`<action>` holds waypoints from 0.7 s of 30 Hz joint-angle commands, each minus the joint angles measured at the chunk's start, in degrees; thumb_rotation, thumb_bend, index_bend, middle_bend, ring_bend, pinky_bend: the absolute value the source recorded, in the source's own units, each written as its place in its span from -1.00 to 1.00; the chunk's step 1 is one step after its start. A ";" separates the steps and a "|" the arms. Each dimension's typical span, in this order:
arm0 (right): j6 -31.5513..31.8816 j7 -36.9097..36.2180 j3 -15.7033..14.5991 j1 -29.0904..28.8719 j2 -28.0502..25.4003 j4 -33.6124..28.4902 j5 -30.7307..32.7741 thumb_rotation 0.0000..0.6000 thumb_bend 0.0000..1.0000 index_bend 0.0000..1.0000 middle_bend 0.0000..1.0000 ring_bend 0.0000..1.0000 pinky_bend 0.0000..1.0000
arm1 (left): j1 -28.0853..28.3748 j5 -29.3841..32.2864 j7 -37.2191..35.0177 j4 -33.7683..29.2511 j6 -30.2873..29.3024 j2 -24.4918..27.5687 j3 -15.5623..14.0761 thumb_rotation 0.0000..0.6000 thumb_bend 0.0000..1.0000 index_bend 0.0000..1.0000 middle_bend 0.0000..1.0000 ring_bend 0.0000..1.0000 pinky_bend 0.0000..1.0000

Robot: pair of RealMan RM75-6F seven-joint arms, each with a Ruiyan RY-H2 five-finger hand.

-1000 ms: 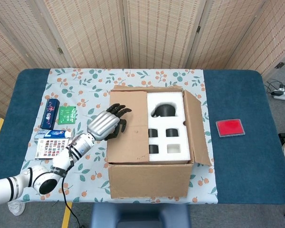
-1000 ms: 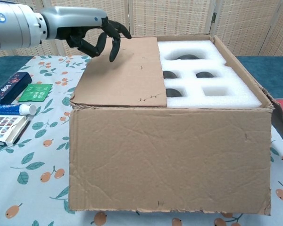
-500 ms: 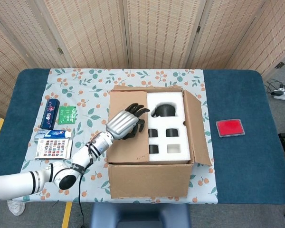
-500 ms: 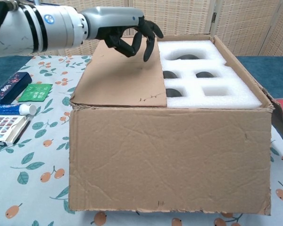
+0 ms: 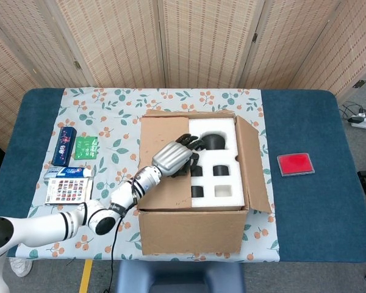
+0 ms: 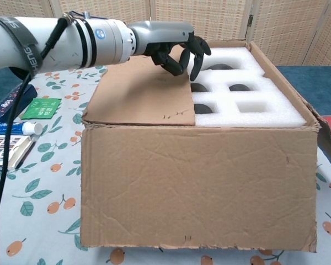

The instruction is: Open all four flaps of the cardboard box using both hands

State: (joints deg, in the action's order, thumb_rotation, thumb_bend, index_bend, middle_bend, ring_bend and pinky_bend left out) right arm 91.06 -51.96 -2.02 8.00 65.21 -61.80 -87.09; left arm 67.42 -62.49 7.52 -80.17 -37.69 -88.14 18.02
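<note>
The cardboard box (image 5: 192, 235) (image 6: 198, 182) stands mid-table. Its left flap (image 5: 161, 155) (image 6: 138, 99) lies folded flat over the left half. The right flap (image 5: 251, 165) stands up and leans outward. White foam insert (image 5: 216, 183) (image 6: 254, 107) with dark cut-outs shows in the uncovered half. My left hand (image 5: 177, 157) (image 6: 179, 49) hovers over the left flap's free inner edge, fingers apart and bent downward, tips pointing at the seam between flap and foam, holding nothing. I cannot tell whether the tips touch the flap. My right hand is in neither view.
Left of the box lie a blue box (image 5: 64, 145), a green packet (image 5: 85, 147), a toothpaste tube (image 5: 67, 173) and a colourful card (image 5: 68, 190). A red case (image 5: 295, 163) sits on the blue table at the right. Folding screens stand behind.
My left hand has travelled rightward across the folded left flap, from near its outer side to its free inner edge by the foam. The box and flaps have not moved.
</note>
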 commanded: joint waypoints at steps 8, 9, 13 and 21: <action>-0.54 -2.58 0.10 0.84 0.51 1.83 -0.01 -0.16 -0.03 -0.65 -1.00 -1.00 -1.00 | 1.96 -1.58 0.24 5.25 -0.14 -3.05 -1.48 1.00 1.00 0.16 -0.75 -1.00 -1.00; -0.48 -2.99 0.11 0.86 0.47 1.92 -0.16 -0.15 -0.03 -0.65 -1.00 -1.00 -1.00 | 1.91 -1.66 1.30 5.70 -1.09 -3.37 -1.76 1.00 1.00 0.16 -0.75 -1.00 -1.00; -0.87 -2.82 0.52 0.92 0.55 2.24 0.28 -0.16 -0.03 -0.65 -1.00 -1.00 -1.00 | 1.61 -0.84 3.76 5.23 -2.62 -3.29 -2.33 1.00 1.00 0.16 -0.75 -1.00 -1.00; -2.24 -2.77 0.27 0.56 0.36 1.97 -0.23 -0.16 -0.03 -0.65 -1.00 -1.00 -1.00 | 1.32 1.36 7.57 3.51 -4.40 -2.01 -2.67 1.00 1.00 0.18 -0.74 -1.00 -1.00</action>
State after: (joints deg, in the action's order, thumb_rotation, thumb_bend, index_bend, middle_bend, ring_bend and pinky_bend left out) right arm 88.84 -54.72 -1.75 8.57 65.58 -59.82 -87.32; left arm 68.80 -61.37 14.61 -76.48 -41.76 -90.31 15.46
